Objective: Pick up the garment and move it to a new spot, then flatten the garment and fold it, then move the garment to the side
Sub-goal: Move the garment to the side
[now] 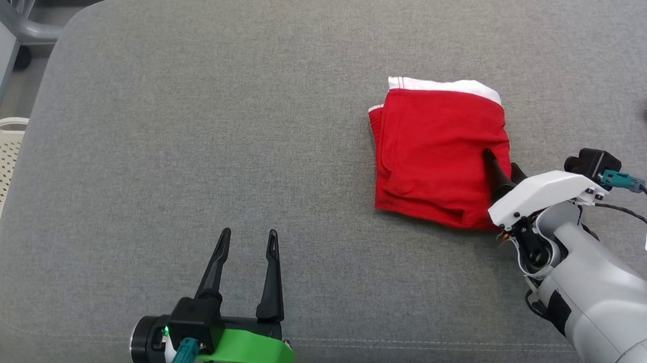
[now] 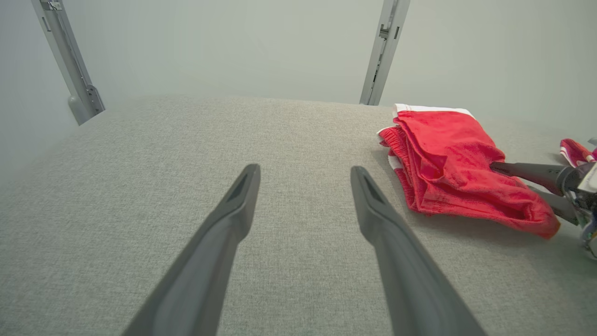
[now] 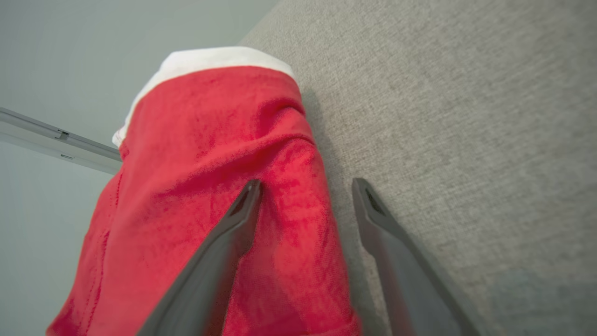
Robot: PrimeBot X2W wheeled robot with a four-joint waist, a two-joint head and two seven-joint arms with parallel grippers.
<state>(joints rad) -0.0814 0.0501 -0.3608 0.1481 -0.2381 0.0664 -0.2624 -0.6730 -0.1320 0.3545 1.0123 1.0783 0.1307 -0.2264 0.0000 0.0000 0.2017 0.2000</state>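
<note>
Near left, the left gripper (image 1: 249, 232) hovers, fingers wide. The right gripper (image 1: 500, 160), equally wide, straddles the near right edge of the folded red garment (image 1: 435, 151), right of centre on the cushion (image 1: 240, 124). Folding looks done, with the sideways move pending.

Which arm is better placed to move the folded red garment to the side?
Right, probably. The right tool is open astride an edge of the red garment, one finger over the fabric. The left tool is open too, but hovers apart from it over the bare grey cushion.
</note>
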